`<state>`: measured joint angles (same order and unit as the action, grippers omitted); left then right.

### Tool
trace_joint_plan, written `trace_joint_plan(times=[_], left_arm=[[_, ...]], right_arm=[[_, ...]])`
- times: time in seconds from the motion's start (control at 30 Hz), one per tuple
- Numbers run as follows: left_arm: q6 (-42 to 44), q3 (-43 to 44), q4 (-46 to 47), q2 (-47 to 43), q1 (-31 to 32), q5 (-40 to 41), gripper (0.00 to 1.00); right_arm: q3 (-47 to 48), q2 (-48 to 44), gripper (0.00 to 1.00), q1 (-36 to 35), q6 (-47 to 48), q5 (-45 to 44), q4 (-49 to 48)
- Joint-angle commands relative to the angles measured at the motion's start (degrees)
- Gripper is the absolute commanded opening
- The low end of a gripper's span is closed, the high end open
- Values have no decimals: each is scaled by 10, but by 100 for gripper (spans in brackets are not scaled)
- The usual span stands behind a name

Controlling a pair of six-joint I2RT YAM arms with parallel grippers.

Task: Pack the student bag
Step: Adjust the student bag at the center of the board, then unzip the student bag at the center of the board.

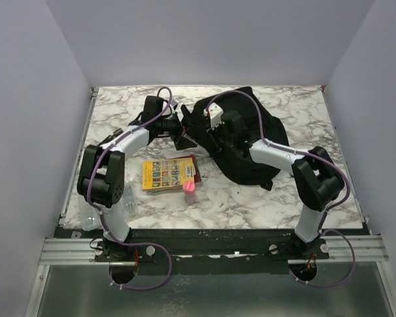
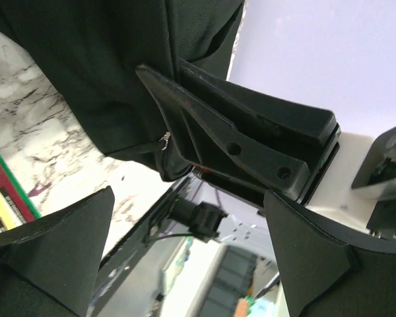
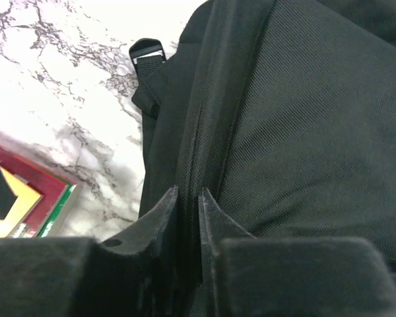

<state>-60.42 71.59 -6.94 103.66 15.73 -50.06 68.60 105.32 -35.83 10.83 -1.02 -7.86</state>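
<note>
Fingers of the right gripper point(image 3: 187, 205) stand nearly together, pinching a raised seam of the bag point(image 3: 303, 132) between their tips. The left gripper point(image 2: 188, 195) sits just beside it, its jaws spread wide and holding nothing. Through that gap its camera shows the right gripper's dark fingers clamped on a fold at the bag's edge.

The bag lies on the far half of the table point(image 1: 297, 105), right of centre, with both grippers at its left edge. From above it is a slumped heap, its longer stretch running on a diagonal from far left to near right. Which end is its top cannot be told. It is black, of coarse woven fabric with stitched seams, soft and creased. A short strap point(image 3: 147, 56) sticks out from its left side onto the marble.

Off the bag's near-left side, apart from it, a stack of books lies flat, a yellow one on top of a red and a green one, its long side running across the table. A small pink item point(image 1: 189, 187) stands at the stack's near right corner; whether the two touch cannot be told.
</note>
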Motion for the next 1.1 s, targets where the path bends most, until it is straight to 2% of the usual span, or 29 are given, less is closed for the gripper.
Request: trace_joint_plan(times=[0.0,0.17,0.23,0.3,0.37,0.47,0.57,0.7,0.8,0.87,0.93,1.07], left_arm=[[2,2,29,8,-2,-22,98],[2,19,35,17,6,-11,98],[-9,31,35,25,16,2,98],[-25,49,35,42,31,6,98],[-31,72,31,62,45,17,95],[-45,92,25,88,58,56,90],[-52,116,18,123,69,73,84],[-50,133,7,152,72,85,75],[-24,157,-22,170,73,87,66],[-10,173,-36,181,73,73,50],[0,177,-45,183,73,62,36],[9,155,-45,163,74,41,17]], right_arm=[[-23,-46,25,-16,-27,22,14],[-46,-147,43,-16,-257,-71,109],[-82,-199,54,-16,-316,-82,116],[-117,-246,60,-16,-368,-89,119],[-140,-290,61,-16,-404,-112,139],[-172,-355,70,-15,-507,-141,173],[-192,-394,72,-15,-588,-107,191],[-216,-418,72,-15,-649,-70,186],[-230,-407,72,-15,-692,-61,172],[-229,-382,70,-15,-728,-58,170],[-210,-342,68,-15,-724,-39,174],[-180,-278,65,-15,-733,-23,182]])
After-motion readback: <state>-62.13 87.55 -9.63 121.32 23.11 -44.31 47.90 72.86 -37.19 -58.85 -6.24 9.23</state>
